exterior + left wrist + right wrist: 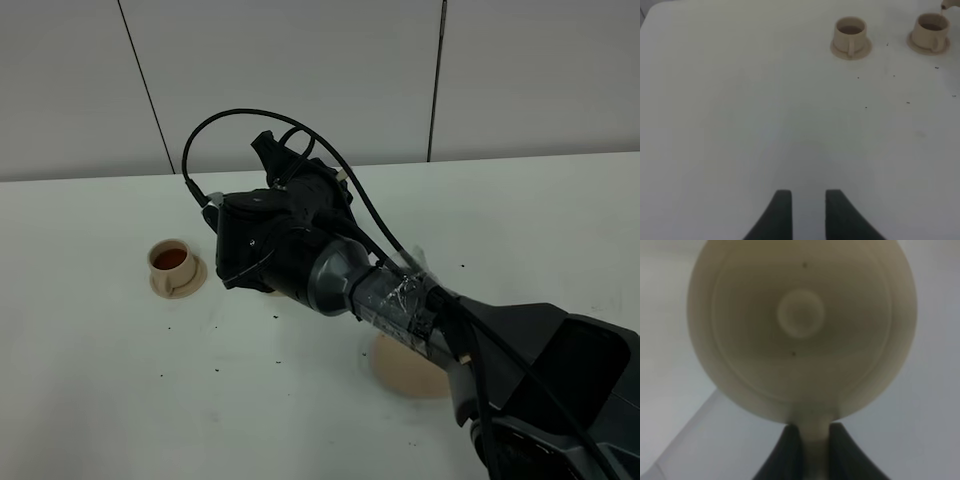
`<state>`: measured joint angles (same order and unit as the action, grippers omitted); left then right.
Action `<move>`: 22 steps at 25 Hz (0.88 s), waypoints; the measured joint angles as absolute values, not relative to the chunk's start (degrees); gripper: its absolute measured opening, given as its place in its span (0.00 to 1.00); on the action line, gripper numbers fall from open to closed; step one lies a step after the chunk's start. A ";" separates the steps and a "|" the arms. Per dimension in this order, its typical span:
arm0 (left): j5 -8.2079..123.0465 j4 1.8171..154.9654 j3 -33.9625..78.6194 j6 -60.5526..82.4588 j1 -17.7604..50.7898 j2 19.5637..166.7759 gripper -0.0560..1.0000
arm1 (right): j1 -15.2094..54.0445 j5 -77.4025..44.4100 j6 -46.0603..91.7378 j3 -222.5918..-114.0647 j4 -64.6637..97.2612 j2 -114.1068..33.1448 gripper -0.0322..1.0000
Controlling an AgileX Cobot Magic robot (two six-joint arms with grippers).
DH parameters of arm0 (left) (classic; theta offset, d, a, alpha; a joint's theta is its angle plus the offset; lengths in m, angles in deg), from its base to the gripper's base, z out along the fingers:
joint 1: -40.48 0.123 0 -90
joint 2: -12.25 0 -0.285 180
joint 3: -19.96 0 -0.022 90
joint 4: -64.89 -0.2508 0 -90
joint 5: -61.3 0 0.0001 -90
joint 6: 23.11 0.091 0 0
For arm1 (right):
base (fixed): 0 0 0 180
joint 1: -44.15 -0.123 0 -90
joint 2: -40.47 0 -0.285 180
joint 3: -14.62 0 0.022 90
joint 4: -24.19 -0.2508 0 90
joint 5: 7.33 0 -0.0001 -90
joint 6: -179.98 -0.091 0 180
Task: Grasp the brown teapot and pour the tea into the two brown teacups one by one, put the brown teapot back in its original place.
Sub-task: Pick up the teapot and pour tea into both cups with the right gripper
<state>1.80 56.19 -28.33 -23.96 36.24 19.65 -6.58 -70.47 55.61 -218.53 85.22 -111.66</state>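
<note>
The brown teapot (pixel 800 325) fills the right wrist view, seen lid-on with its knob in the middle. My right gripper (pixel 815 450) is shut on its loop handle. In the high view the right arm reaches across the middle and hides the teapot. One brown teacup (pixel 170 262) with dark tea stands on its small saucer at the left. Both teacups (pixel 850 35) (pixel 931 31) show in the left wrist view, far ahead of my left gripper (pixel 807 215), whose fingers stand slightly apart with nothing between them. The large flat saucer (pixel 400 372) lies partly under the right arm.
Small dark specks (pixel 865 106) dot the white table (pixel 120 400). A grey panelled wall (pixel 300 70) runs behind the table's far edge. The right arm's black base (pixel 560 390) fills the lower right corner.
</note>
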 joint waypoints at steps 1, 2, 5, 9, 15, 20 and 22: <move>1.80 56.19 -28.33 -23.96 36.24 19.65 0.28 | -6.70 -70.53 55.51 -218.53 85.44 -111.66 0.12; 1.80 56.19 -28.33 -23.96 36.24 19.65 0.28 | -6.76 -70.53 55.36 -218.53 85.67 -111.66 0.12; 1.80 56.19 -28.33 -23.96 36.24 19.65 0.28 | -6.88 -70.53 54.75 -218.53 85.93 -111.66 0.12; 1.80 56.19 -28.33 -23.96 36.24 19.65 0.28 | -7.09 -70.64 54.41 -218.53 85.99 -111.66 0.12; 1.80 56.19 -28.33 -23.96 36.24 19.65 0.28 | -7.50 -71.54 54.09 -218.53 86.51 -111.66 0.12; 1.80 56.19 -28.33 -23.96 36.24 19.65 0.28 | -7.55 -71.77 54.02 -218.53 86.57 -111.66 0.12; 1.80 56.19 -28.33 -23.96 36.24 19.65 0.28 | -7.55 -71.95 53.90 -218.53 86.57 -111.66 0.12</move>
